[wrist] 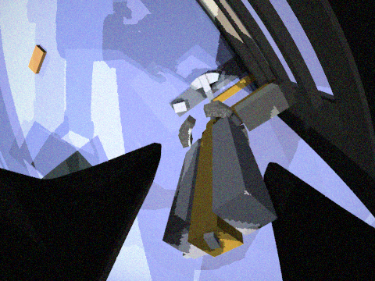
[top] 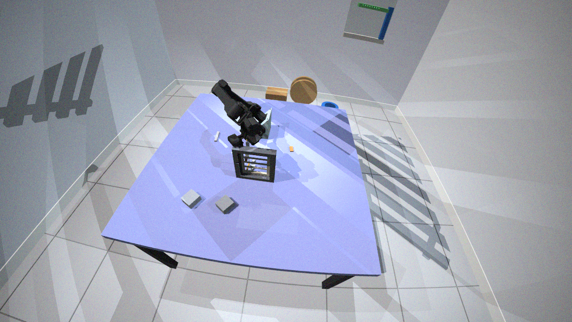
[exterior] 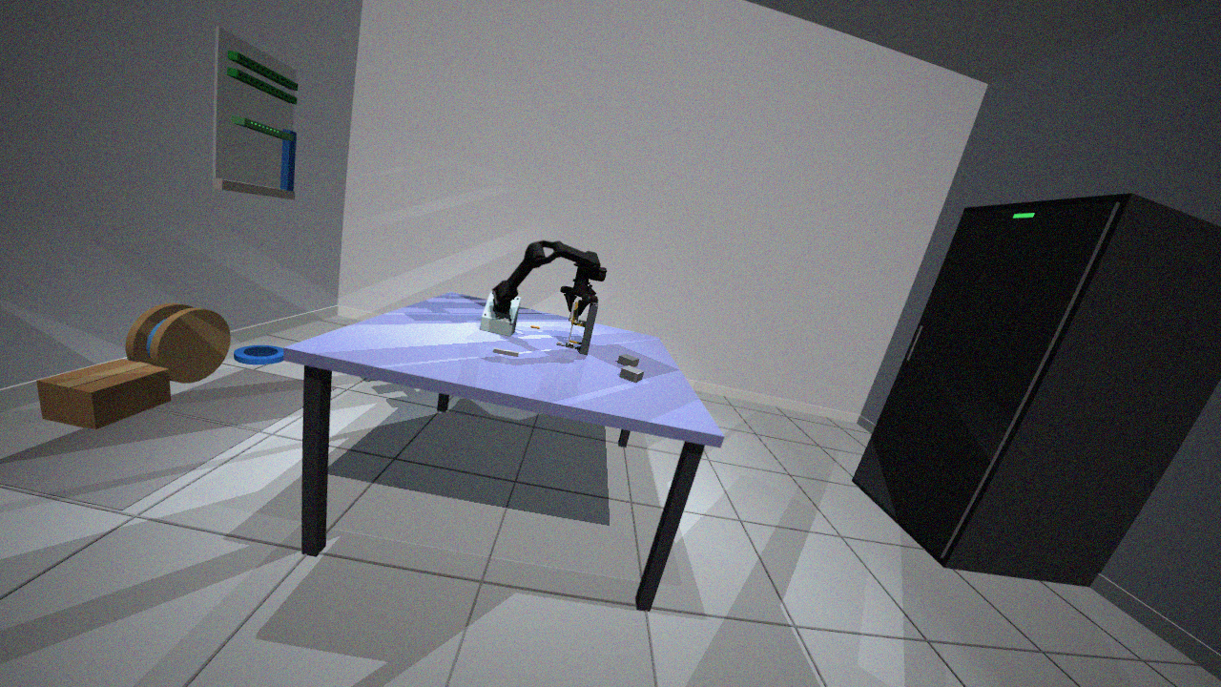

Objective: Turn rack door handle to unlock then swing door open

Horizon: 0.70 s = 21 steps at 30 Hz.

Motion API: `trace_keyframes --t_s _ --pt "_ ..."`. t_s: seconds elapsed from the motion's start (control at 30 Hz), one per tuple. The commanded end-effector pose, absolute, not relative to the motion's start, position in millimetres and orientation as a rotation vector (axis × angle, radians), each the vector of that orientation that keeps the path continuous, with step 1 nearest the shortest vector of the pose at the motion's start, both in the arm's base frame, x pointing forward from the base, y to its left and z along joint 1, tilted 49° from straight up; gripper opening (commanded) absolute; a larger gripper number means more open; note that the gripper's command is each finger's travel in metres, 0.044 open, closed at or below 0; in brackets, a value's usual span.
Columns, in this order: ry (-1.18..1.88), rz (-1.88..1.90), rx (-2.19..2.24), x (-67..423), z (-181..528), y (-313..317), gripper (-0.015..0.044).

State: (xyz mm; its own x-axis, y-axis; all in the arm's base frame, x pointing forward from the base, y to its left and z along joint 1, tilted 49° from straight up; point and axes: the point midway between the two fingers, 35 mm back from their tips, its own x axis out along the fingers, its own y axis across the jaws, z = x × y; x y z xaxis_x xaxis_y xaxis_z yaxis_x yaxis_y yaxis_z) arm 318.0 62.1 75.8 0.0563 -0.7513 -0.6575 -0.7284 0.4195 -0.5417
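Observation:
The rack's dark frame [top: 274, 166] [exterior: 589, 328] stands upright on the table [top: 320, 224] [exterior: 401, 367]. Thin bars show inside it in the top view. In the wrist view its dark slatted side [wrist: 340, 70] fills the upper right. The handle [wrist: 230, 172], grey with a yellow strip, rises upright toward the wrist camera. My gripper [top: 247, 145] [exterior: 577, 305] [wrist: 214, 161] is open at the handle's upper part, one finger on each side of it. A gap shows at the left finger; the right finger looks very near the handle. I cannot tell the door's angle.
Two grey blocks [top: 191, 197] [top: 225, 203] lie on the frame's far side from the arm base [top: 267, 127] [exterior: 498, 324]. A small orange block [top: 291, 149] [exterior: 535, 326] [wrist: 37, 59] and a pale stick [top: 216, 136] [exterior: 505, 351] lie on the arm's side.

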Motion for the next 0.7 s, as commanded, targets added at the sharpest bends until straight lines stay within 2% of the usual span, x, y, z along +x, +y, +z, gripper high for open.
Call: trace_keyframes --t_s 0.0,0.5,0.67 --pt "1.703 0.136 -1.452 318.3 75.4 62.5 0.0290" --pt "1.733 0.831 -1.962 318.3 75.4 62.5 0.0290" --pt "1.730 0.864 -1.983 318.3 75.4 62.5 0.0290"
